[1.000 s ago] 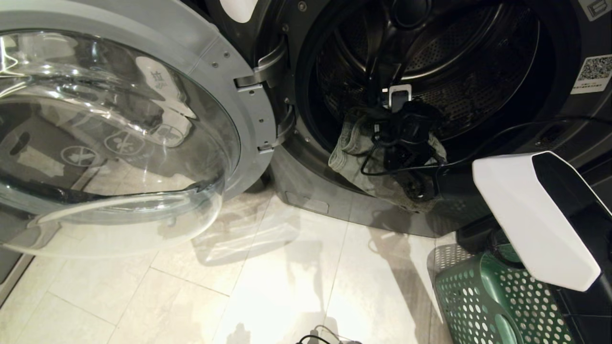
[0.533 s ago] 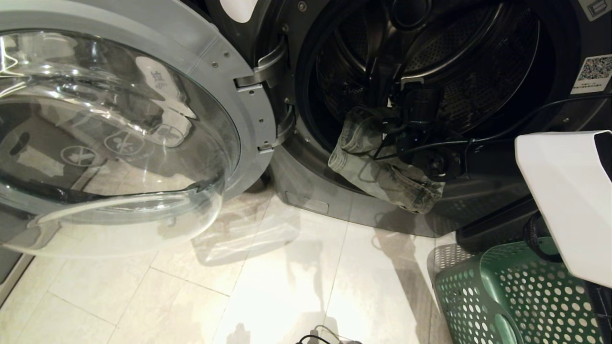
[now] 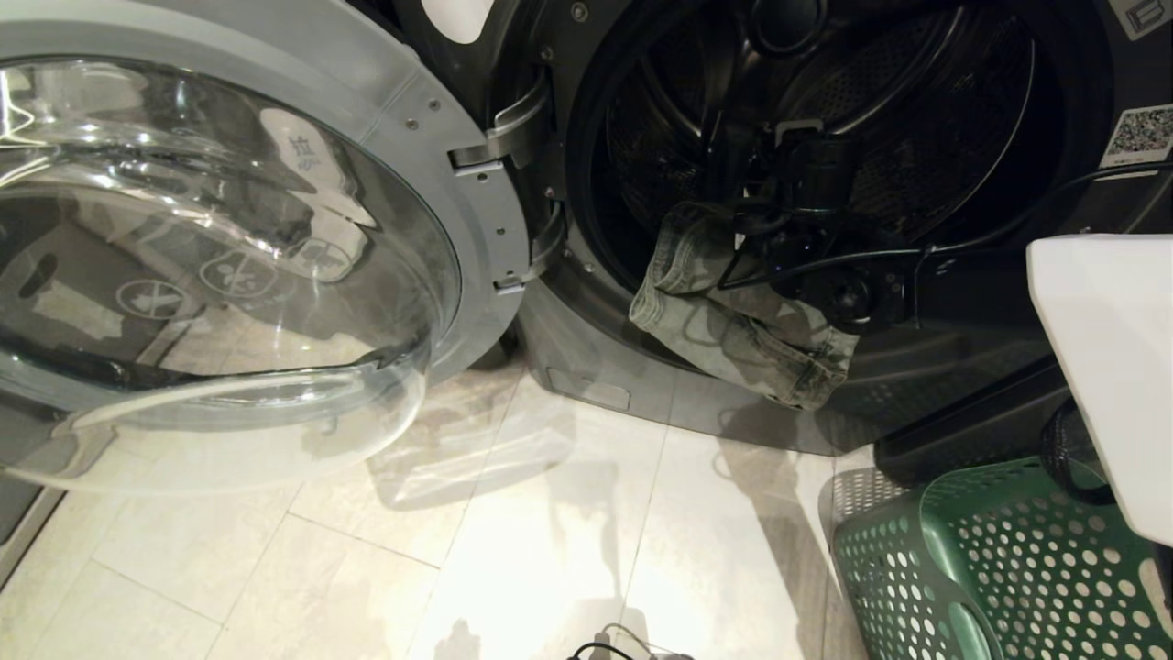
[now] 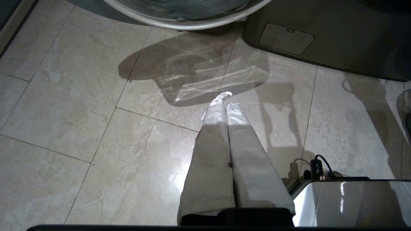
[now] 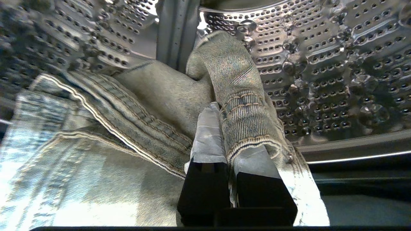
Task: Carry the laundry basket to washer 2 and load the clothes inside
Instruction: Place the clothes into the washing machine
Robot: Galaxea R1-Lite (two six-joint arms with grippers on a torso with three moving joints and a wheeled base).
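Your right gripper [image 5: 221, 109] is clamping a fold of the jeans [image 5: 135, 128]; its taped fingers [image 5: 207, 134] are pinching the denim between them, with a seamed band of cloth draping over the far finger. In the right wrist view the gripper is sitting inside the drum [image 5: 321, 64], with the perforated steel wall close behind the cloth.

From the head view you are seeing the right arm [image 3: 852, 284] reaching through the washer opening [image 3: 586, 183], while the jeans [image 3: 733, 321] are lying across the lower lip of the opening, one end spilling down the front panel outside and the other end going in with the gripper. The glass door [image 3: 229, 257] is standing swung wide on your left, near the opening's hinge side. The green laundry basket [image 3: 962, 568] is sitting on the floor at your lower right, just beside the washer front. Bare tile floor [image 3: 504, 532] is lying between the door and the basket.

Your left gripper [image 4: 226, 102] is hanging over the tiles with its fingers pressed together, holding nothing, well apart from the washer.
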